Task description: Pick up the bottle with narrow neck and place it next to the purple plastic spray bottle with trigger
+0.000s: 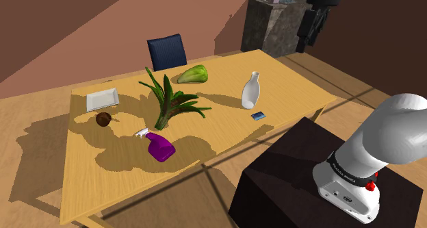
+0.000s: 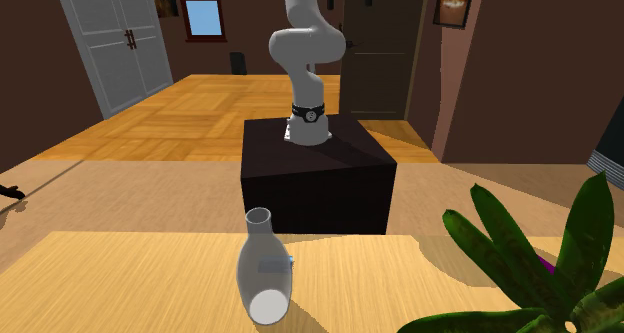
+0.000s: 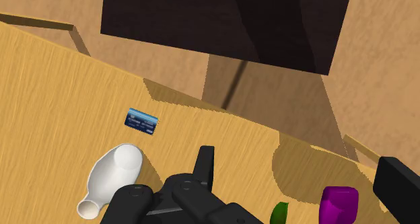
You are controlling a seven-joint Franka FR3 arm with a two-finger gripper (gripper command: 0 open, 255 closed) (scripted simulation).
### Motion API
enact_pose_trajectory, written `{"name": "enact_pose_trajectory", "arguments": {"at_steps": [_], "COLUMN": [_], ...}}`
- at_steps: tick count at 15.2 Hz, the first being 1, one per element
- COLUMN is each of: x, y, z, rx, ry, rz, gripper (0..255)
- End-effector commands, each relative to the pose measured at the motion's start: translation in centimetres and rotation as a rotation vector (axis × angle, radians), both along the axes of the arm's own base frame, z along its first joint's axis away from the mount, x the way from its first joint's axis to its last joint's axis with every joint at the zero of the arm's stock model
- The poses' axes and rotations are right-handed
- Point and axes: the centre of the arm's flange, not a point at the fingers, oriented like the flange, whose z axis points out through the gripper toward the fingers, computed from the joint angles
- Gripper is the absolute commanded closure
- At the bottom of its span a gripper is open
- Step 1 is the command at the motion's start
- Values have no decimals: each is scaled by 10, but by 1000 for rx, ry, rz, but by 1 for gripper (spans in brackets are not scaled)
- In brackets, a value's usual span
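A white bottle with a narrow neck (image 1: 251,92) stands upright on the wooden table (image 1: 226,134), toward the shoulder view's right. It also appears close up in the second exterior view (image 2: 264,271) and below the hand in the wrist view (image 3: 111,179). The purple spray bottle with a white trigger (image 1: 160,147) lies near the table's front, beyond a plant from the white bottle; its purple body (image 3: 338,204) shows between the fingers. My gripper (image 3: 303,179) hangs high over the table, open, fingers far apart and holding nothing. The dark hand (image 1: 311,31) is at the shoulder view's top right.
A leafy green plant (image 1: 167,100) stands mid-table between the two bottles. A small blue card (image 1: 258,115) lies beside the white bottle. A green object (image 1: 193,74), a white tray (image 1: 102,98) and a brown item (image 1: 104,118) sit farther back. A blue chair (image 1: 167,52) is behind; the dark stand (image 1: 321,185) is in front.
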Motion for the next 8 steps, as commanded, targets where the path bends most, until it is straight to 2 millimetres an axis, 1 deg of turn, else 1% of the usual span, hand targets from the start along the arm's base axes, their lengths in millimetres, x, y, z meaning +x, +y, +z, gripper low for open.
{"name": "enact_pose_trajectory", "arguments": {"at_steps": [1,8], "x": [0,55], "y": [0,-38], "z": [0,-61], "rx": [0,-15], "ry": [0,-7], "rz": [0,-18], "gripper": [0,0]}}
